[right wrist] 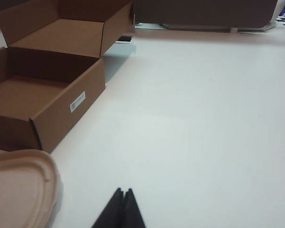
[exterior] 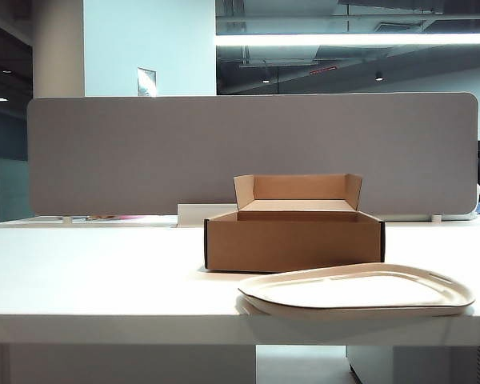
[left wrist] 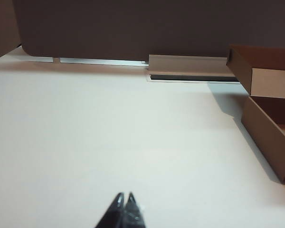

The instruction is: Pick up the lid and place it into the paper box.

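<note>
— Where's the lid sitting?

— Nearest us, flat on the white surface, right at the front edge and off to the right, long axis running side to side. The box stands just behind it, open, flap up at the back.

— And the arms?

— Neither shows from the room camera. The right gripper has its fingers pressed together over bare surface; the lid's rounded corner lies just beside it, towards the box. The left gripper looks closed as well, tips meeting, with nothing between them.

— So which one goes?

— The right, I'd say — it's nearer. It would have to open and swing across toward the lid's rim.

— Does the left see the lid?

— No. Its camera catches only the box's side and empty surface. Only the room view shows the whole lid with its slot.
</note>
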Robot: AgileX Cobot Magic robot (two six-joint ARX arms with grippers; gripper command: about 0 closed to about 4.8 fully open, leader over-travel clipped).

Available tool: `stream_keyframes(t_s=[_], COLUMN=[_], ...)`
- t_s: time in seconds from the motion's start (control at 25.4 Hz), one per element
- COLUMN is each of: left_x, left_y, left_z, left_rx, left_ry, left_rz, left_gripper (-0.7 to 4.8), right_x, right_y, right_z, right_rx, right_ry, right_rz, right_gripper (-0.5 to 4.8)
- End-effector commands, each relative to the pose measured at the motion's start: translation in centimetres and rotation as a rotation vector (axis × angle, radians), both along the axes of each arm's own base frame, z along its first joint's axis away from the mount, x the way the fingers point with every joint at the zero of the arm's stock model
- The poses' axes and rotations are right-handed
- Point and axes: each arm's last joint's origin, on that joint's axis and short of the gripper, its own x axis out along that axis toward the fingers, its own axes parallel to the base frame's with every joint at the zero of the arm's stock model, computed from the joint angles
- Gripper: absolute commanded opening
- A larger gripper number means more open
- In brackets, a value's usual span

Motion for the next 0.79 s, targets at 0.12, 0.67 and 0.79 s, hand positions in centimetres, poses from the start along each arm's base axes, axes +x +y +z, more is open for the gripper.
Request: stream_keyframes(t_s=[0.12,0.67,0.79], left_x=[-0.01,-0.01,-0.01], left_y=[-0.01,-0.01,-0.02], left_z=[0.19,0.21,0.15], left_rx=[0.0,0.0,0.0], left_ry=[-0.011,-0.013,-0.007], left_rz=[-0.005,-0.005,-0.005], left_gripper=[-0.05,-0.05,-0.05], right_x=[0.03,-0.06,-0.09], right_y=[-0.01,0.61,0.61], right_z=[-0.03,0.01,0.15], right_rx=[0.0,0.187,0.206], right_ry=[-0.01,0.015,0.015], right_rz=[-0.005,0.183,0.18], right_gripper=[-0.04,-0.05,-0.05])
